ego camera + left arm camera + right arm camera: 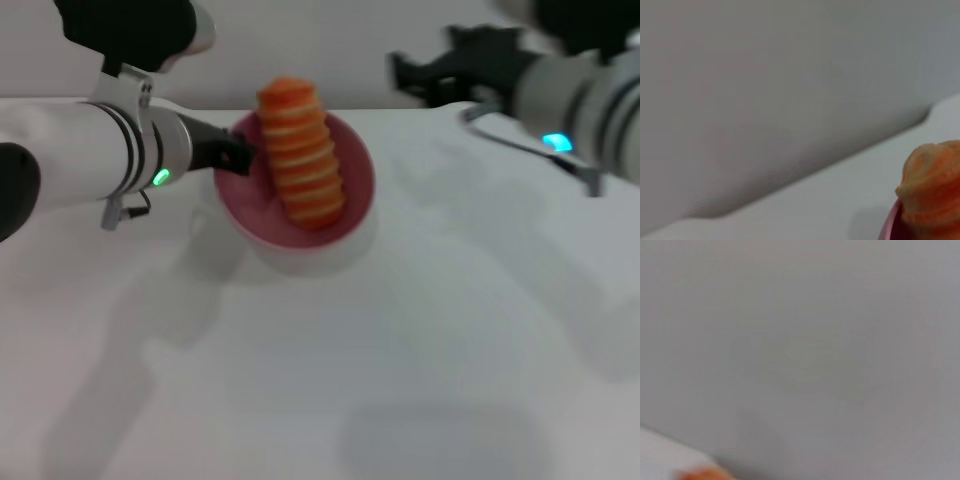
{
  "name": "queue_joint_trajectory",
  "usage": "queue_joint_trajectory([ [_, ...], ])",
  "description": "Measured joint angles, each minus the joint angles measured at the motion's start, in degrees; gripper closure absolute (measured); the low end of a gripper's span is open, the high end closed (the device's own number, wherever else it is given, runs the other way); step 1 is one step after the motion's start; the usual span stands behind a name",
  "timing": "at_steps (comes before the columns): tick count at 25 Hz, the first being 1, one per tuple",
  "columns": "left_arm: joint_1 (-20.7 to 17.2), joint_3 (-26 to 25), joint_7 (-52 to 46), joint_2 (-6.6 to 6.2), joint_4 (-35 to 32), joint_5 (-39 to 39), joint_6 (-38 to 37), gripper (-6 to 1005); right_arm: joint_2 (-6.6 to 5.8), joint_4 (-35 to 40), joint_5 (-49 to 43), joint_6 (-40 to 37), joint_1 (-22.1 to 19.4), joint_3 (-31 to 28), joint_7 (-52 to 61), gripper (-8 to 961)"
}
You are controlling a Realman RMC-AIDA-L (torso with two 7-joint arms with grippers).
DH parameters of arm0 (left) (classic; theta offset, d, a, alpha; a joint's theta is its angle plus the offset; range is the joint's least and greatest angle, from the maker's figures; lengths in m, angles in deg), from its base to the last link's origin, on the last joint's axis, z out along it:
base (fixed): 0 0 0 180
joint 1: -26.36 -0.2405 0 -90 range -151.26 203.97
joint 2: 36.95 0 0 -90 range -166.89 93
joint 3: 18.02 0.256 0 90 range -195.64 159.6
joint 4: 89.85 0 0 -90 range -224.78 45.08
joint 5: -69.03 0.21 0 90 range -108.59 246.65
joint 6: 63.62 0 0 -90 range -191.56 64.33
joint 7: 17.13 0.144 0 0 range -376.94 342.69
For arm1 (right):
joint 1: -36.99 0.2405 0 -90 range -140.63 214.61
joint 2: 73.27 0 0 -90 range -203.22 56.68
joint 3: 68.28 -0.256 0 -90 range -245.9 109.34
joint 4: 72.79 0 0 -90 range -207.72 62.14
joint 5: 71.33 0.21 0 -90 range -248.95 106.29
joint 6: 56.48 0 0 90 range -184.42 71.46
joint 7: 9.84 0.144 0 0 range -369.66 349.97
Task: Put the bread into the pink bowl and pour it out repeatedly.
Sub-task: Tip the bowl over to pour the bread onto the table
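The bread (pixel 301 152) stands tilted in the pink bowl (pixel 352 215), upper centre of the frame held above the white desk (pixel 400 350); left claw (pixel 240 155) clenched on the bowl's rim; right claw (pixel 415 72) released, upper right

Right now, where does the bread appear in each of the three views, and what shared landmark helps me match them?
Head view: the bread stands tilted inside the pink bowl, upper centre, its top past the rim, beside the left tool.
Left wrist view: its rounded end shows at the lower right corner, above a sliver of bowl rim.
Right wrist view: only an orange smear at the bottom edge, probably the bread.
Shared landmark: the white table.
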Motion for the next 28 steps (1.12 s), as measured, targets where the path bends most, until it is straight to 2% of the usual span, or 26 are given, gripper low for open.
queue_joint_trajectory([
  [3, -0.3, -0.7, 0.6, 0.00, 0.1, 0.8, -1.4, 959, 0.00, 1.5, 0.4, 5.1, -2.8, -5.2, 1.6, 287],
  [5, -0.4, -1.1, 1.7, 0.00, 0.1, 1.9, -2.2, 959, -0.04, 1.4, 0.7, 11.5, -4.3, -9.0, 2.5, 323],
  [9, -1.5, -0.2, 4.6, 0.11, -0.3, 7.2, -5.9, 959, 0.04, 0.2, 0.8, 11.8, -6.9, -9.3, 1.7, 394],
  [14, -4.2, 4.2, 5.5, 0.13, -1.2, 14.8, -13.3, 959, 0.18, -2.5, 1.4, 9.7, -9.7, -8.2, 1.5, 508],
  [18, -4.9, 6.8, 5.9, 0.29, -1.8, 21.1, -13.9, 959, 0.08, -3.6, 2.1, 9.4, -10.2, -7.1, 1.4, 676],
  [23, -7.2, 10.6, 4.9, 0.56, -2.1, 31.5, -16.6, 959, 0.07, -3.5, 2.1, 9.4, -11.2, -7.3, 1.3, 776],
  [28, -9.0, 12.6, 3.2, 0.55, -2.6, 37.5, -18.8, 959, 0.08, -3.3, 2.1, 9.4, -11.8, -8.1, 1.1, 875],
])
